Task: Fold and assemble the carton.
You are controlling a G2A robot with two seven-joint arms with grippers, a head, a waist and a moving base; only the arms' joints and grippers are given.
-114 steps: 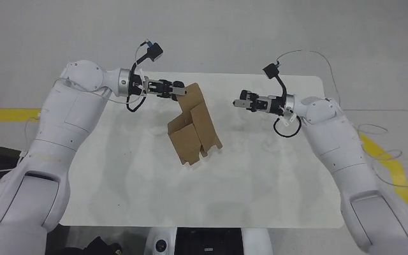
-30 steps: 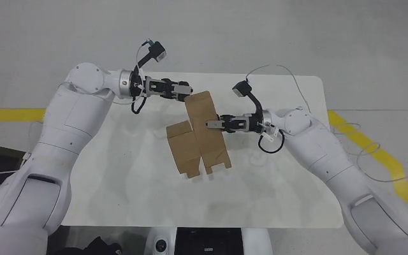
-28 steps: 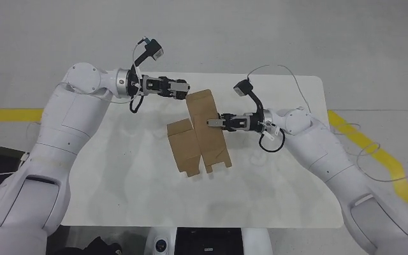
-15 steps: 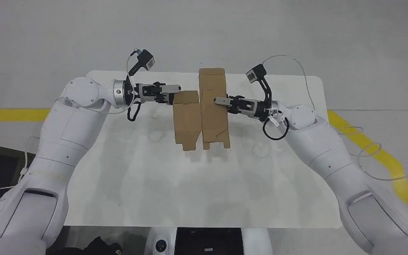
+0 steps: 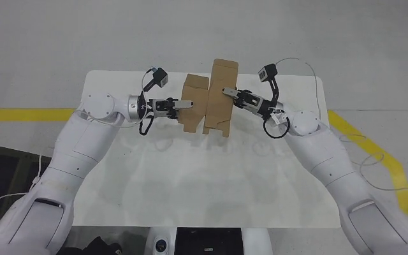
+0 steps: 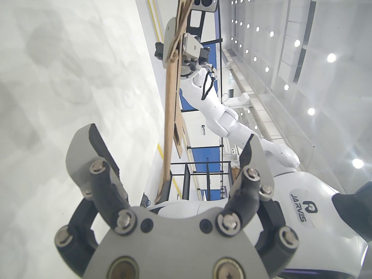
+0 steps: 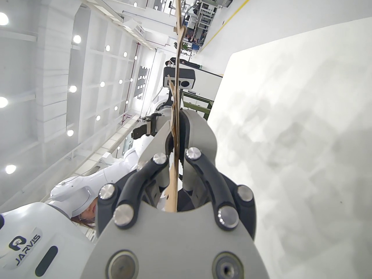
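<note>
A white table (image 5: 191,191) lies below two robot arms that meet over its far half. Between them hangs the carton (image 5: 210,105), a flattened brown sheet of two panels side by side, raised off the table.

The left gripper (image 5: 177,104) is at the carton's left edge with its fingers spread wide. The right gripper (image 5: 227,93) is clamped on the right panel's edge.

The step in hand looks like taking a second hold, so the arms can pull the flat carton open. To do it well, the left gripper should centre the edge deep between its pads (image 6: 97,143) and close squarely while the right grip holds firm.

The top view shows the carton's broad faces. The left wrist view shows it edge-on, thin as a blade, with clear space on either side. The right wrist view shows the card pinched tight.
</note>
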